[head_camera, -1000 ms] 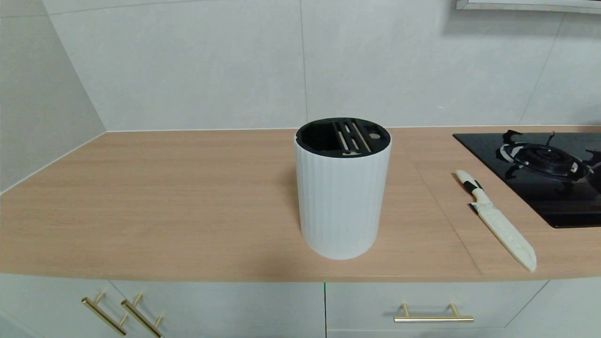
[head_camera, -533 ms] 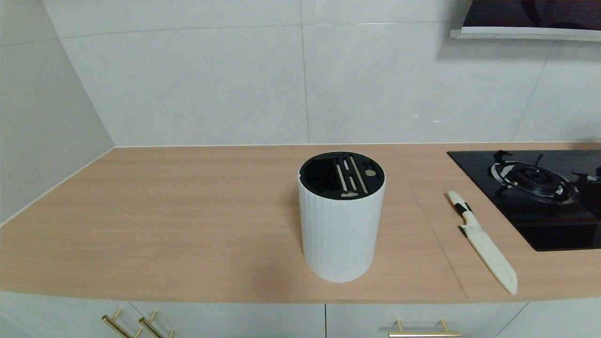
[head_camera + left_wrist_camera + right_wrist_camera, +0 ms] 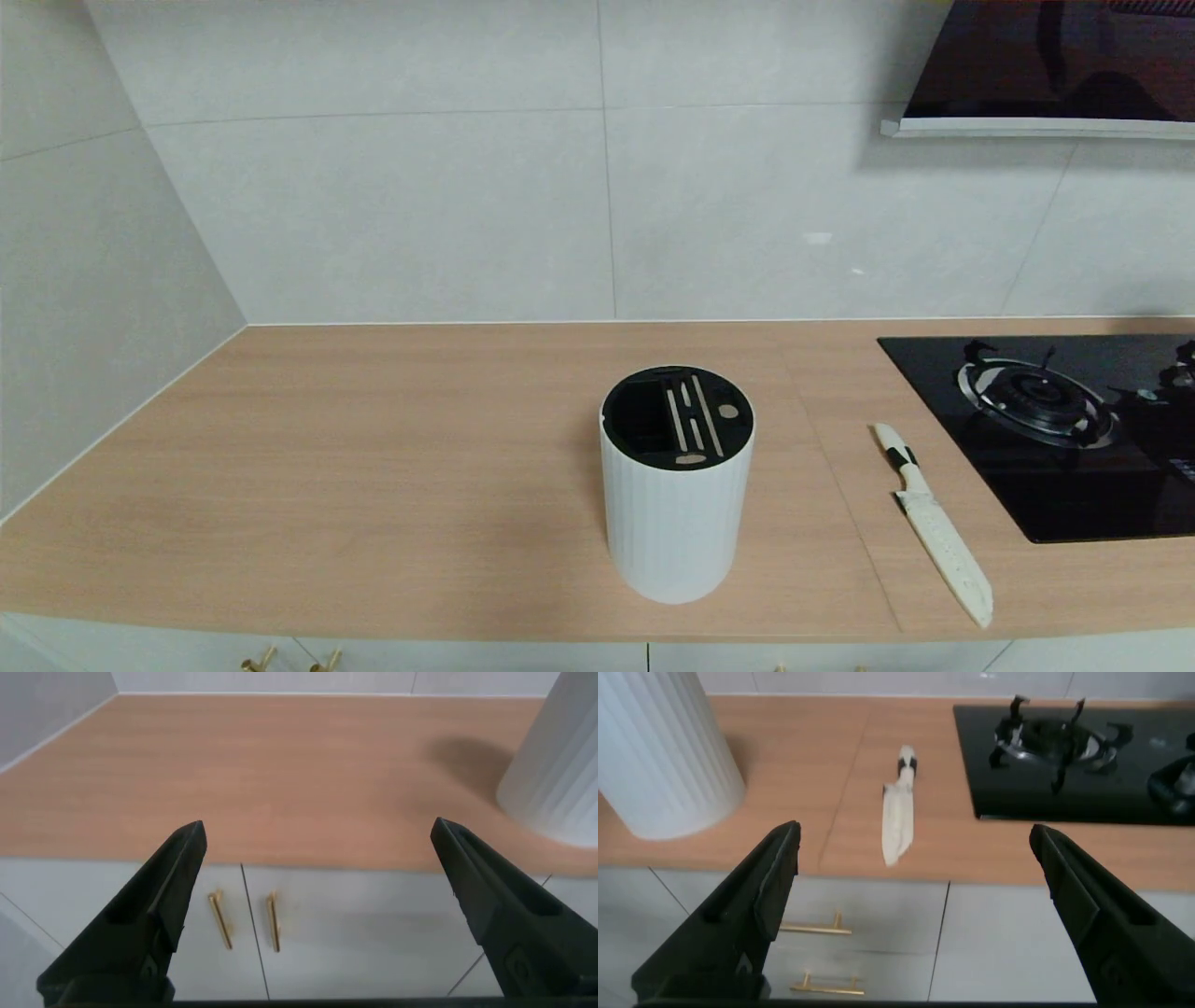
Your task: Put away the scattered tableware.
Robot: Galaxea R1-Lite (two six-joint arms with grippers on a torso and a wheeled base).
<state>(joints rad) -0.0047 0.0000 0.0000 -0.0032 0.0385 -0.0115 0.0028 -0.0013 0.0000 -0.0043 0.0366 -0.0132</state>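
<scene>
knife [image 3: 932, 527] flat on counter [image 3: 420, 467] near holder [image 3: 677, 509]

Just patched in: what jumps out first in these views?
A tall white ribbed holder with a black slotted top stands on the wooden counter near its front edge. To its right a pale knife lies flat, blade toward the front edge, beside the black gas hob.

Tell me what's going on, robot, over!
Left gripper open, right gripper open, both empty. Knife flat on counter, between holder and stove. Nothing blocking it.
</scene>
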